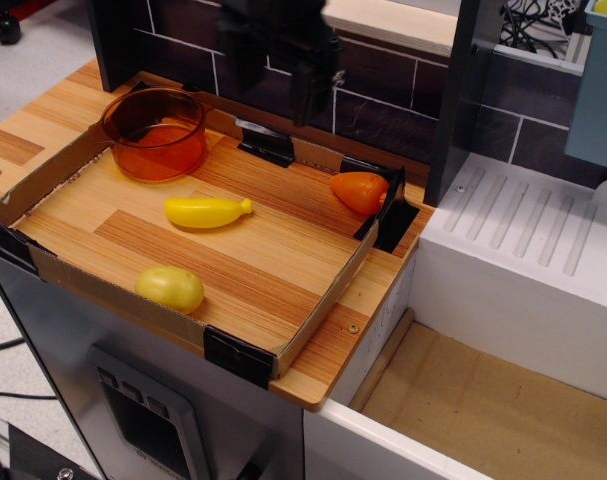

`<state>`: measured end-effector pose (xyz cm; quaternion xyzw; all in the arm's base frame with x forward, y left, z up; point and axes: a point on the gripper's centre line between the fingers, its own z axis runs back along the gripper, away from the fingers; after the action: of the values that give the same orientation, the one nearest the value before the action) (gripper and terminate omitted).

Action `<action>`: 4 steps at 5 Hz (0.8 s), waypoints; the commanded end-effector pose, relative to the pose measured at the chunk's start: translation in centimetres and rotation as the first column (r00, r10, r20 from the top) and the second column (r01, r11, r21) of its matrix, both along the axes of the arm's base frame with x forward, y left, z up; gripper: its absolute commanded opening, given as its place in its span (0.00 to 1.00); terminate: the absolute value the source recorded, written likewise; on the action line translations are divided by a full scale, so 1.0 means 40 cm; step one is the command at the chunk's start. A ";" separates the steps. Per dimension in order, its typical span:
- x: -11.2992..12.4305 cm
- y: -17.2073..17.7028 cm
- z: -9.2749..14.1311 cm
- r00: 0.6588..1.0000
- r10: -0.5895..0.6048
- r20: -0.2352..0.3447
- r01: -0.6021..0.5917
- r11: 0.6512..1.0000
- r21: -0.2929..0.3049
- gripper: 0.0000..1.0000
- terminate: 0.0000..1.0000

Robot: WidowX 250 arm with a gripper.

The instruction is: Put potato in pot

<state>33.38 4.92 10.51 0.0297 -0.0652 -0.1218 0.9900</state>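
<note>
The potato (169, 288), a plump yellow-green lump, lies at the near-left edge of the wooden tray (273, 270). The pot (155, 132), a round translucent orange bowl, stands empty at the tray's far-left corner. My gripper (275, 85) hangs open and empty above the tray's back edge, to the right of the pot and far from the potato. Its two dark fingers point down with a wide gap between them.
A long yellow banana-like piece (208, 211) lies mid-tray between pot and potato. An orange pointed piece (360, 191) sits in the far-right corner. A dark tiled wall (383, 105) runs behind. A white sink unit (523, 270) stands to the right.
</note>
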 end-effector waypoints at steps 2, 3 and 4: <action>-0.059 0.032 -0.002 0.767 -0.640 0.056 0.642 0.762 -0.085 1.00 0.00; -0.110 0.053 -0.014 0.586 -0.809 0.052 0.808 0.578 -0.116 1.00 0.00; -0.158 0.064 -0.016 0.370 -0.929 0.032 0.920 0.361 -0.151 1.00 0.00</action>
<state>26.28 6.54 8.05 -0.1141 -0.0310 -0.6522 0.7487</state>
